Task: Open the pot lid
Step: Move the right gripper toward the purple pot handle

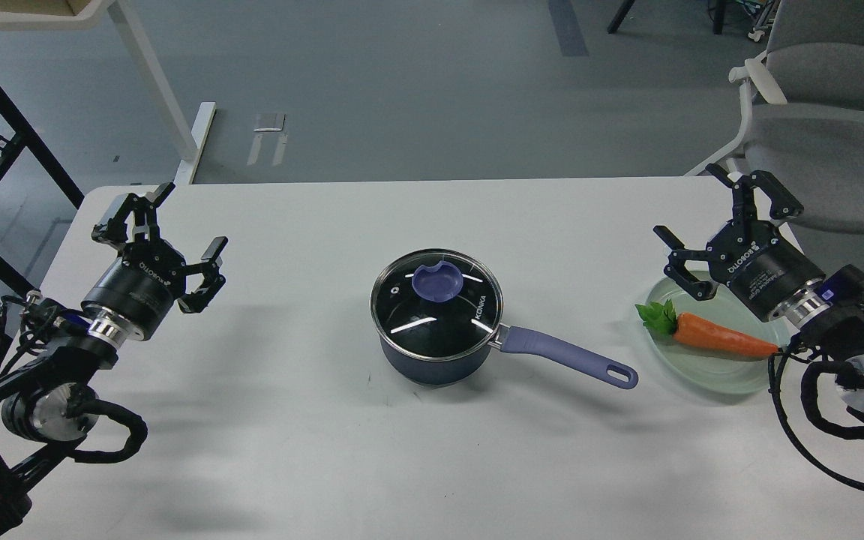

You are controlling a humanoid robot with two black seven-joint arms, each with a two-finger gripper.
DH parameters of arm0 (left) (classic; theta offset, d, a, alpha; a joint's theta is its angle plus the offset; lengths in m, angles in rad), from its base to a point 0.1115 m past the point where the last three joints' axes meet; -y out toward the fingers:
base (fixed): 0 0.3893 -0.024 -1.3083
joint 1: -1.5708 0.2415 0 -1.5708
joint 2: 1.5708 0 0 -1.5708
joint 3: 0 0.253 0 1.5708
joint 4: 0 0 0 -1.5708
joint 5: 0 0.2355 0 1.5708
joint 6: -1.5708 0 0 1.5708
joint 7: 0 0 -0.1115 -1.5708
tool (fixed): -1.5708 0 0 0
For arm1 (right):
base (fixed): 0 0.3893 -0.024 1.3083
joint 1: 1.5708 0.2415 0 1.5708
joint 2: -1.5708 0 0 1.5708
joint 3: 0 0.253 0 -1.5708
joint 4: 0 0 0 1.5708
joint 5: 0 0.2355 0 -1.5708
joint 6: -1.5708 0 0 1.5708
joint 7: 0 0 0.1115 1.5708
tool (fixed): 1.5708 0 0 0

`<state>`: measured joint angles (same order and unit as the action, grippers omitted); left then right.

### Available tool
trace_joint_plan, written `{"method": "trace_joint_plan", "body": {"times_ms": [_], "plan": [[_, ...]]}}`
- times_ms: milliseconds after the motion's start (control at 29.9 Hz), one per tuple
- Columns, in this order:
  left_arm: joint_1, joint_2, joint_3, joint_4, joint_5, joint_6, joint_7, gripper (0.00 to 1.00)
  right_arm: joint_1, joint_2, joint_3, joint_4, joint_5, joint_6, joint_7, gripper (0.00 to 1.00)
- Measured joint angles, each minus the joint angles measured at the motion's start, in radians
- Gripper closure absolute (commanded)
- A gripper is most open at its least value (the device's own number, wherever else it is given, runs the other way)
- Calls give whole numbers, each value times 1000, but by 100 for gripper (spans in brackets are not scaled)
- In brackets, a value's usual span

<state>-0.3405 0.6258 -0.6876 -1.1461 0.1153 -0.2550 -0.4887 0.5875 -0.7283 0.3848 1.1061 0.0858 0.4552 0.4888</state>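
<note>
The dark navy pot (432,366) stands at the middle of the white table, its lavender handle (563,355) pointing right and toward me. The clear glass lid (436,303) with a steel rim sits flat on the pot, with its purple-blue knob (437,280) on top. My left gripper (171,225) hovers open far to the left of the pot, nothing between its fingers. Off to the right, my right gripper (706,211) is open and empty, above the far edge of a plate.
A pale green glass plate (709,371) at the right holds a toy carrot (717,336) with green leaves. A grey office chair (822,97) stands beyond the table's right corner. Table legs and a black frame stand at the far left.
</note>
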Motion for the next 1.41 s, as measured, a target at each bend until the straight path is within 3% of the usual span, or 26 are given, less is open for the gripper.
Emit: {"method": "trace_joint_plan", "body": {"times_ms": [234,368,636,770,903,1071,1238,1405], "plan": [[1,4,-15,0,0,4,0,1,0,-8,9,17,0,-7,0,1],[-3,14,-6,3,0,2,0,1,37,-83,12,83,-64,-14,0,1],[-37,49,4,4,0,-12,0,1,189,-277,0,289,-511,-24,0,1],[-65,64,5,3,17,-18,0,1,288,-307,-15,343,-816,-39,0,1],[-74,74,4,-4,38,-23,0,1,423,-302,-120,360,-1060,-41,0,1],[-75,79,4,-19,51,-24,0,1,673,-254,-382,399,-1287,-50,0,1],[-76,80,0,-47,71,-22,0,1,882,-154,-635,419,-1480,-111,0,1],[-76,82,-2,-72,79,-14,0,1,958,-43,-790,404,-1596,-199,0,1]]}}
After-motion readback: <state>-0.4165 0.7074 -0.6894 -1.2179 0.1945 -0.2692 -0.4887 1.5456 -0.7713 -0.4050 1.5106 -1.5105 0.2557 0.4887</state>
